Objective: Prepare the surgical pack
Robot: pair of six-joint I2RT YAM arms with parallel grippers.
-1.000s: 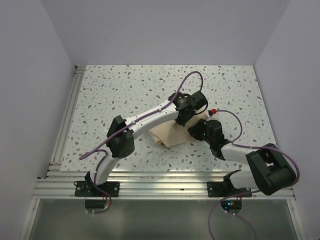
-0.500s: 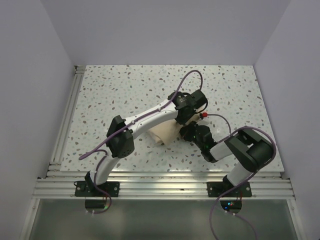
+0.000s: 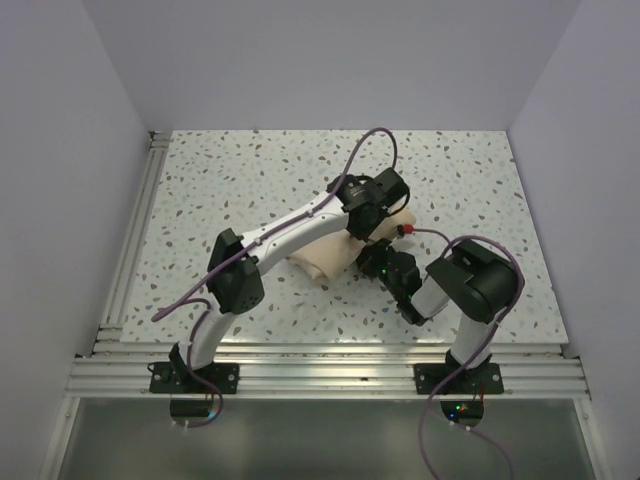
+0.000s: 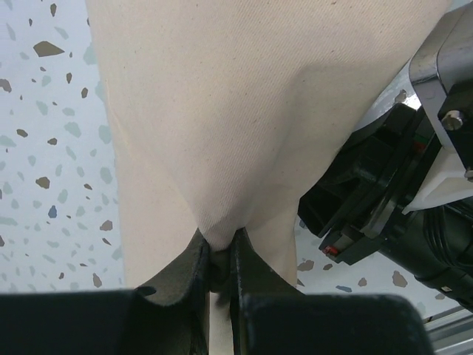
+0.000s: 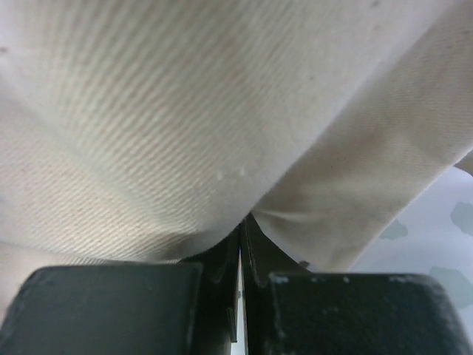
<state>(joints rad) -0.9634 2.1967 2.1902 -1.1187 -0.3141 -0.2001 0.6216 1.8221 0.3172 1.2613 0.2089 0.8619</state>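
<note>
Folding inward since a second ago, the right arm [image 3: 468, 285] crowds the surgical pack [image 3: 322, 258], lying nearer the desk's [image 3: 250, 170] near edge, where left jaws and right jaws each pinch its cloth, seemingly tensioning a flap for folding.

A speckled table [image 3: 250, 170] edged by aluminium rails [image 3: 300, 365]

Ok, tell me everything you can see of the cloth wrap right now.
The cloth wrap is plain tan woven fabric; a fine twill weave shows in the wrist views. It lies bunched near the middle of the speckled table, mostly hidden under both arms. The left gripper is shut on a pinched fold, with the fabric fanning out taut from it. The right gripper is shut on another fold. No tray or packets show.
</note>
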